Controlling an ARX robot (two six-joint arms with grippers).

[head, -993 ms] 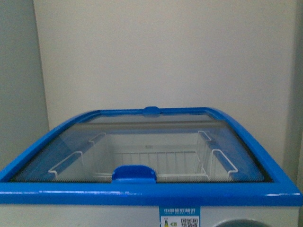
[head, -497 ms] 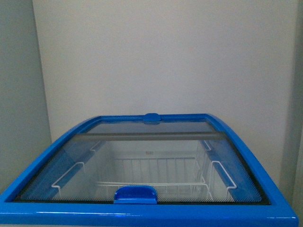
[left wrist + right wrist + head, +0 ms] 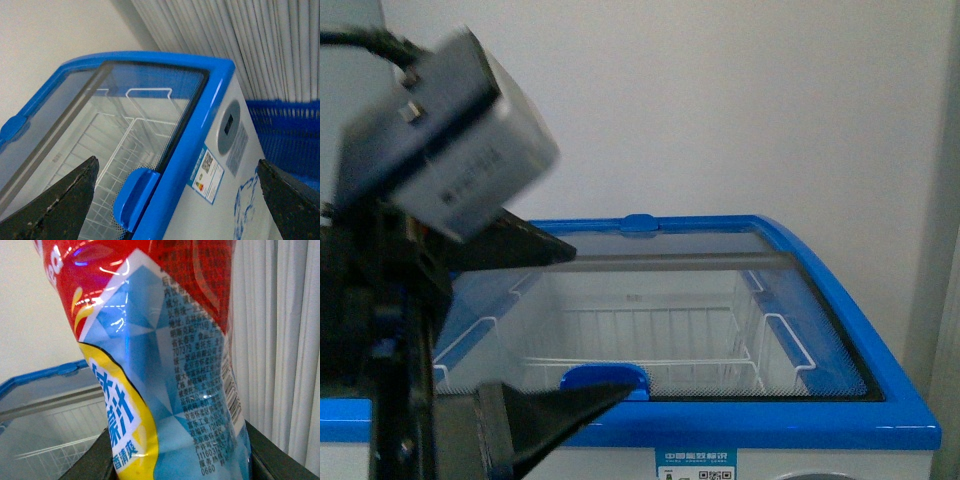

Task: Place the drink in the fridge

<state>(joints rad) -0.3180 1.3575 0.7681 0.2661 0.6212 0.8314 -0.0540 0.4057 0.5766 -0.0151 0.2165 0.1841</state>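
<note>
My left gripper point(image 3: 600, 318) raised by the fridge point(image 3: 770, 420), fingers spread wide.
My right gripper point(image 3: 180, 457) clamps the drink point(image 3: 165, 365), fridge behind it.

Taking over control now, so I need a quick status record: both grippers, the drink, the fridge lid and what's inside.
left gripper: open, empty, jaws spread wide short of the lid handle; no contact
right gripper: shut on the drink
drink: red, blue and yellow label, outside the fridge
glass lid: closed
inside: white wire baskets, no items seen
likely next: slide the lid open by its handle
</note>
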